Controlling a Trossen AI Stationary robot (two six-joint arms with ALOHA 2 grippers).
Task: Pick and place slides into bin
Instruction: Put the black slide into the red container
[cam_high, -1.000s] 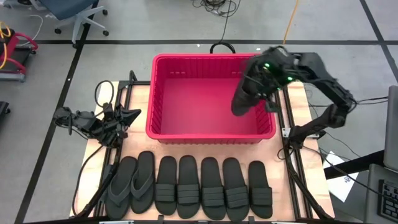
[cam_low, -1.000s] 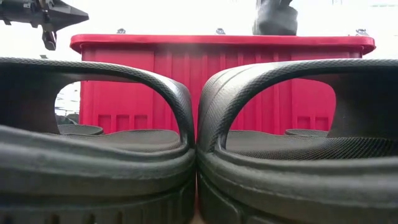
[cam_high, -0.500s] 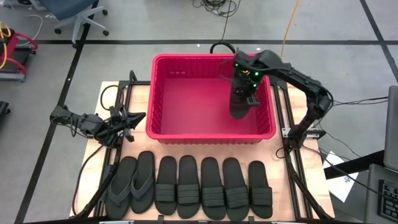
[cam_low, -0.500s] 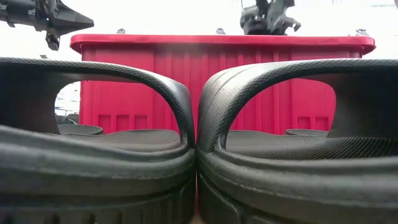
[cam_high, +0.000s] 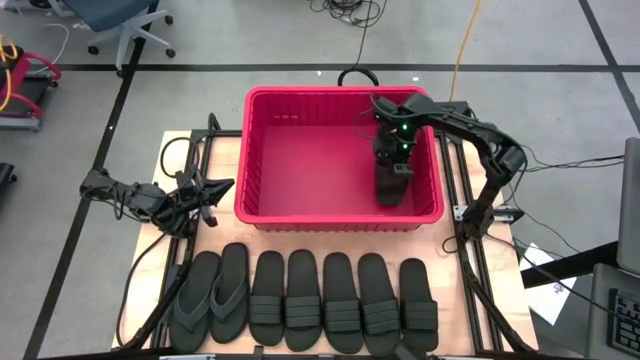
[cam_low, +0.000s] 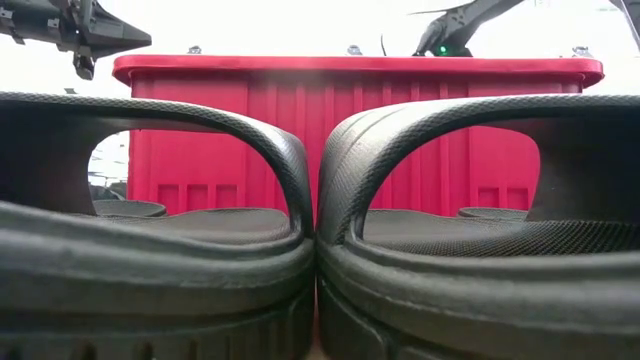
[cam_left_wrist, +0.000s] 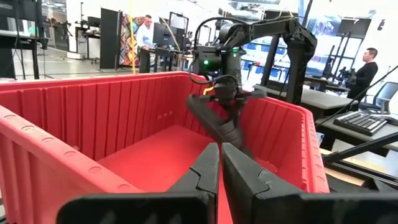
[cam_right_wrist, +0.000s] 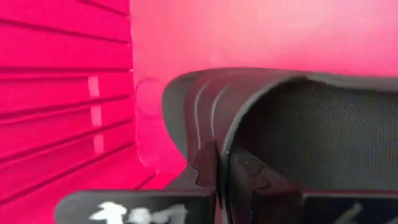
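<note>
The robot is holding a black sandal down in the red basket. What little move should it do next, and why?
Probably open the right pincer and let go: the black rubber band-strap sandal it grips already hangs low inside the large red plastic basket, near its floor. The left pincer waits beside the basket.

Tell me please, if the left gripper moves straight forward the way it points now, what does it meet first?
Probably the near wall of the bin. The left gripper, fingers shut, points at it from beside the table's left edge. In the left wrist view the camera looks over the near rim into the bin, though the gripper's height against the rim is unclear.
</note>
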